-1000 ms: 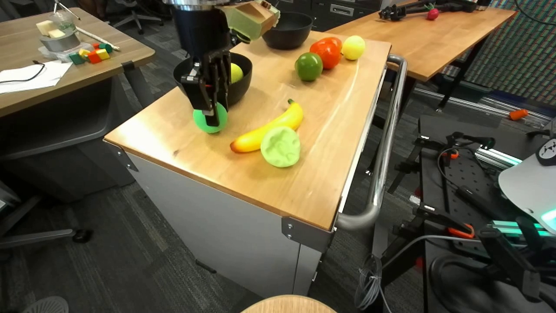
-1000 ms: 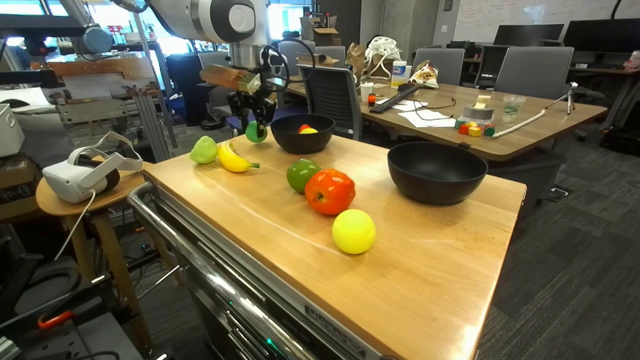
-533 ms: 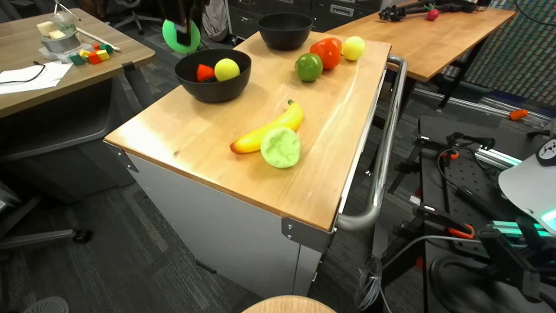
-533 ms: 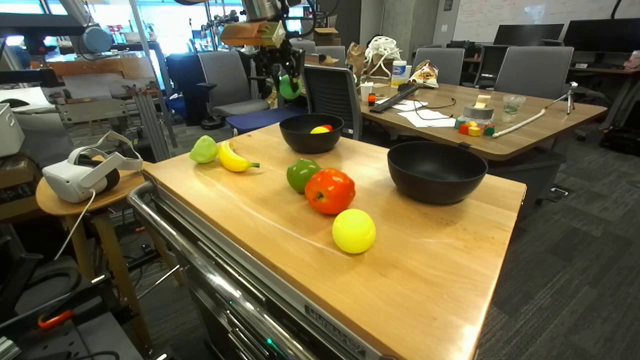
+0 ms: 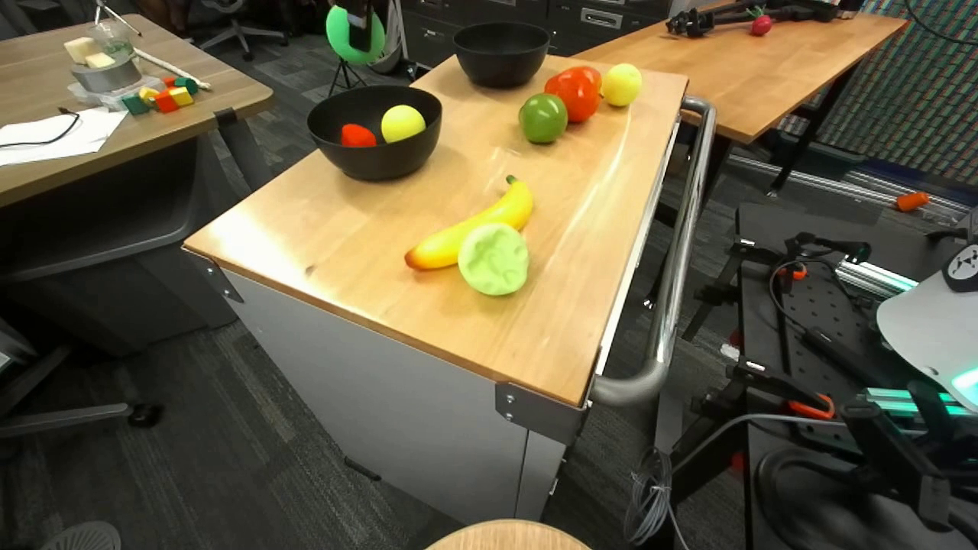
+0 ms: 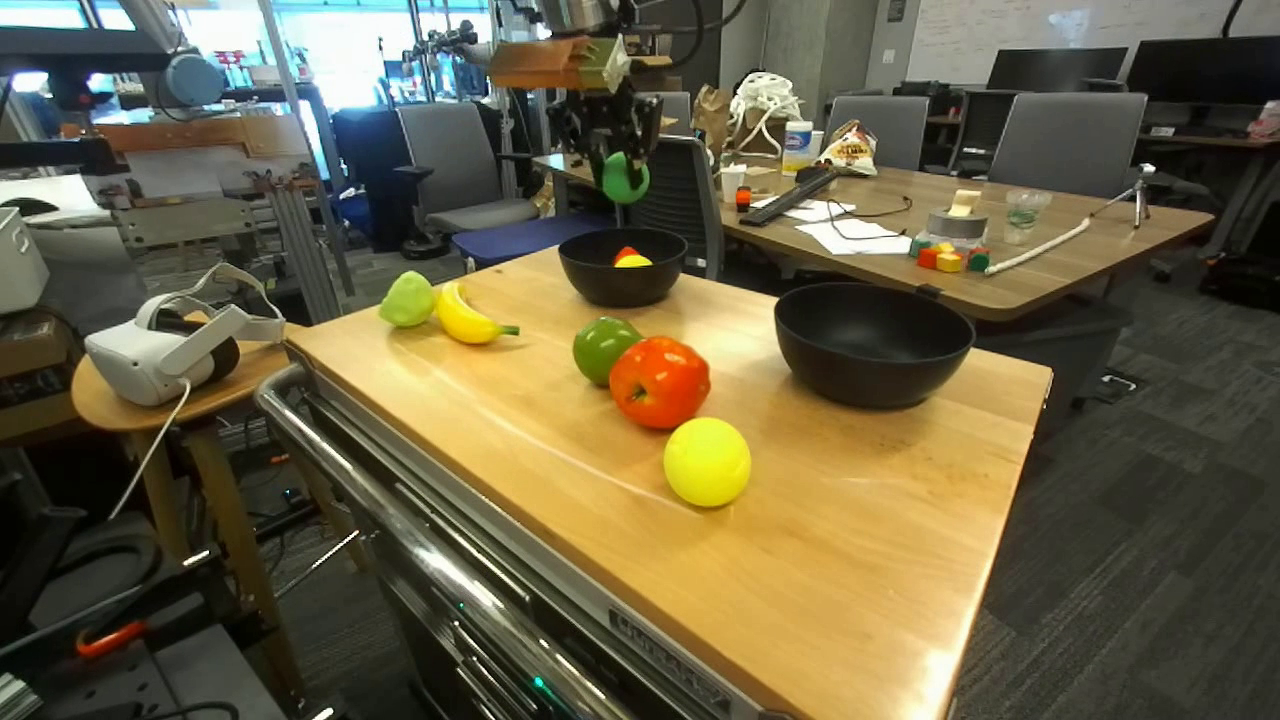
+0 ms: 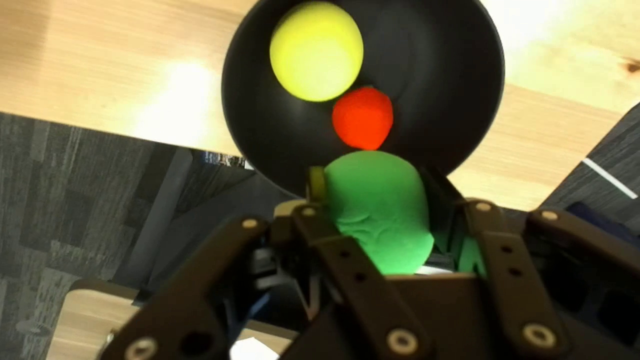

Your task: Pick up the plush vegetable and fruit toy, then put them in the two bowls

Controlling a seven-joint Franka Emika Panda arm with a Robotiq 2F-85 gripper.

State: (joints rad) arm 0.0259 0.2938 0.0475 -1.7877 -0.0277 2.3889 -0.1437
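Plush vegetable and fruit toys point(image 5: 574, 92) are dotting a wooden worktop point(image 6: 850, 570), which is stretching across the middle of both exterior views. The right black bowl point(image 6: 872, 380) is standing at centre right of an exterior view, while the left black bowl point(image 6: 622, 290) is sitting near its upper centre. And there, at lower centre of the wrist view, the gripper point(image 7: 375, 187) is grasping the bright green ball point(image 7: 379, 220), pinching it from two sides. That ball is hanging in mid-air, showing above the left black bowl in both exterior views and hiding part of its rim in the wrist view!

Over at centre left of an exterior view, the yellow banana point(image 6: 466, 318) is lying along the wood. Mid-frame, the glossy orange-red round point(image 6: 660, 385) is resting right beside the dark green round point(image 6: 598, 350), and the yellow ball point(image 6: 708, 463) is sitting just beside the orange-red one, lower centre. Farther left, the pale green cabbage point(image 6: 408, 300) is perching beside the banana. Inside the left black bowl, top centre of the wrist view, a second yellow ball point(image 7: 316, 51) is lying next to a little red toy point(image 7: 363, 119).
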